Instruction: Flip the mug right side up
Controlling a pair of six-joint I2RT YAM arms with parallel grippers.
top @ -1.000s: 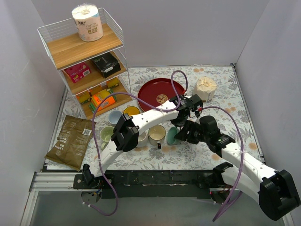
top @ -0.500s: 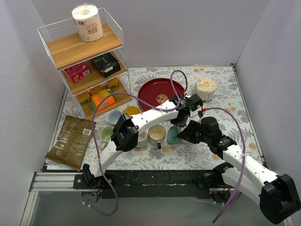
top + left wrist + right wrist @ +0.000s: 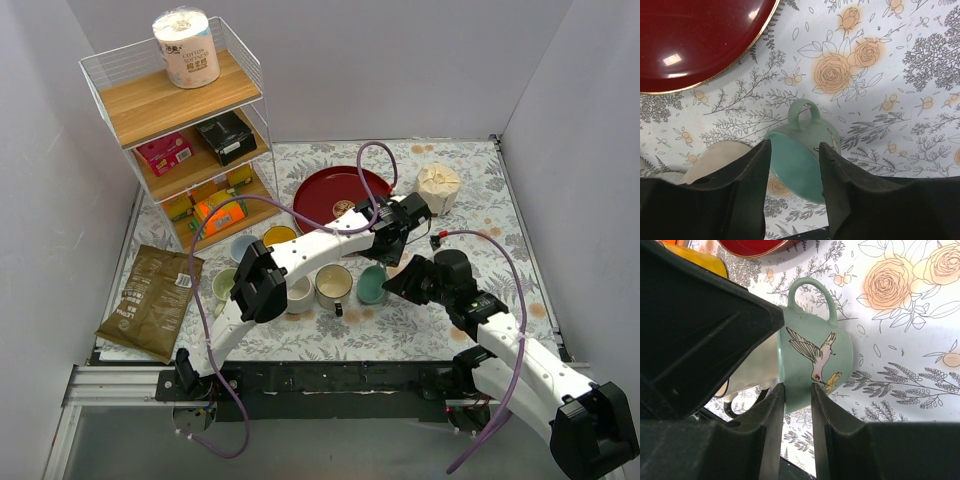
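I work in a lab test cell: plain white panels (image 3: 400, 60) box my floral-clothed table (image 3: 480, 210), with an aluminium rail (image 3: 110, 385) along its near edge.

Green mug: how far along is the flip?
Under way: the green mug shows its open mouth to the top camera, so it is not mouth-down. In hand: the right gripper is still closing on its wall; the left gripper hangs open astride it. Left: seat the base flat on the table, which I cannot confirm, then release and back off.
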